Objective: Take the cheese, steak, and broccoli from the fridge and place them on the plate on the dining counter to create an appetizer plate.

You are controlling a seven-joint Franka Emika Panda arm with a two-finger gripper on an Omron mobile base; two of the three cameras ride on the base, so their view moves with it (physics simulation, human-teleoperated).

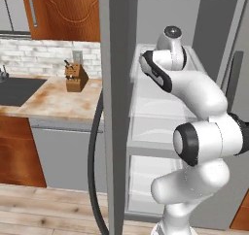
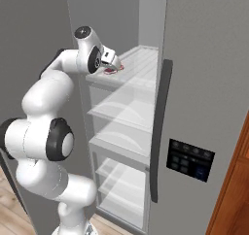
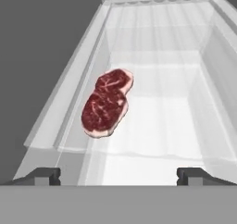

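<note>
Hovering with jaws spread wide and empty, your gripper (image 3: 118, 176) faces the steak (image 3: 107, 102), which lies at eleven o'clock on the fridge (image 2: 204, 74) shelf; shift leftward so the fingers straddle it.

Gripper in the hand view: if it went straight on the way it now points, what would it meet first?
Probably the clear fridge shelf. The open gripper points down along it, and the flat reddish raw steak lies left of the centre line, so the left fingertip might brush it; depth is hard to judge.
</note>
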